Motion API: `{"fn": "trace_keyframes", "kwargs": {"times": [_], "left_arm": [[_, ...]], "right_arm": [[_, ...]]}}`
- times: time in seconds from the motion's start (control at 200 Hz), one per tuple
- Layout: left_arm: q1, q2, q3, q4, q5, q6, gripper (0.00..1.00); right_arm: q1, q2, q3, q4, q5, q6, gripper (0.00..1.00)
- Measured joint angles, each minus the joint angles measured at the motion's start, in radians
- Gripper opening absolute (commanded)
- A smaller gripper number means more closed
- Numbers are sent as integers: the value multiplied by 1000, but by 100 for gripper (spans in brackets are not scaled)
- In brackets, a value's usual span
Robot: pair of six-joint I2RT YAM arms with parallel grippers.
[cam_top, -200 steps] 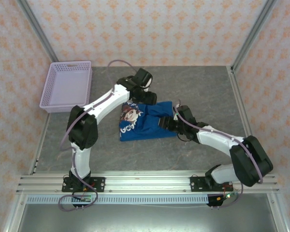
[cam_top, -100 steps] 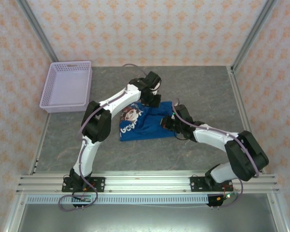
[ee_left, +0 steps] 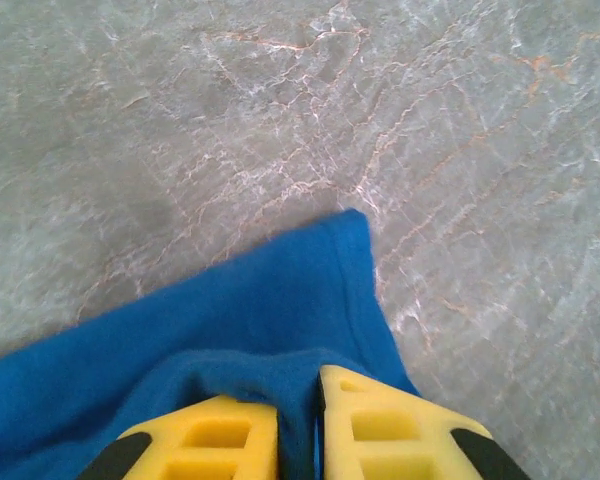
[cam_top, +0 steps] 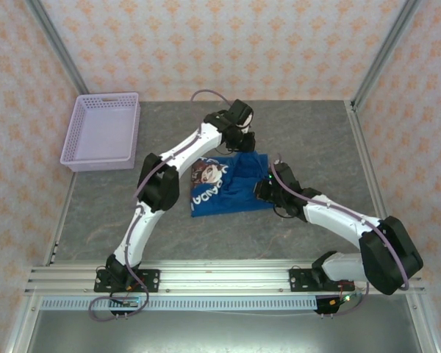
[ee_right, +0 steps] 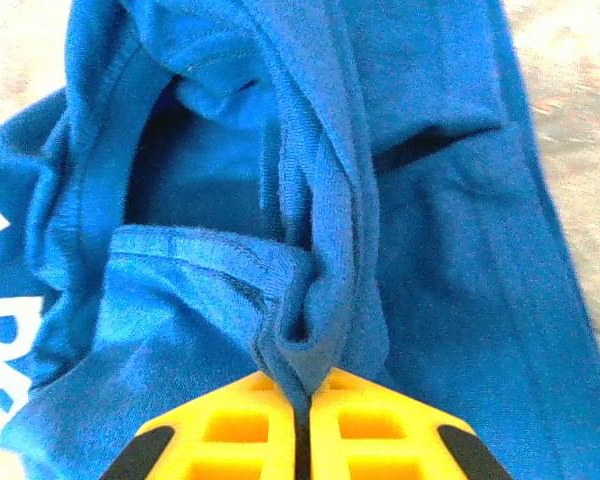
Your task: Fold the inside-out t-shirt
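Between the 2 grippers, mid-table: 1 royal-blue soft cotton short-sleeved t-shirt, bunched and only part-spread on the grey marbled tabletop. Its white lettering and cartoon-face print are turned up on the side away from the right gripper.

Left gripper: yellow fingers clenched on a fold at the shirt's far edge. A blue corner of cloth lies just ahead of its tips, grey table beyond.

Right gripper: jaws pinched tight on a stitched hem ridge, with an opening of the garment gaping just ahead and to its left.

Lavender plastic mesh basket: well apart from both hands.

Step in hand, by my reading: folding the shirt, already partly folded over.

Next move likely calls for both hands to draw apart evenly, lay the cloth smooth, then release and re-grip for the next fold.
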Motion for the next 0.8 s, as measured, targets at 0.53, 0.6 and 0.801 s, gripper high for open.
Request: {"fn": "trace_keyframes", "kwargs": {"times": [0.53, 0.6, 0.801], "left_arm": [[22, 18, 81, -8, 25, 31, 63], [29, -75, -40, 3, -2, 50, 65], [42, -415, -479, 101, -80, 60, 68]], "right_arm": [[-124, -171, -2, -197, 101, -104, 50], [-123, -217, -1, -169, 72, -152, 51], [-108, -43, 127, -173, 5, -283, 53]]}}
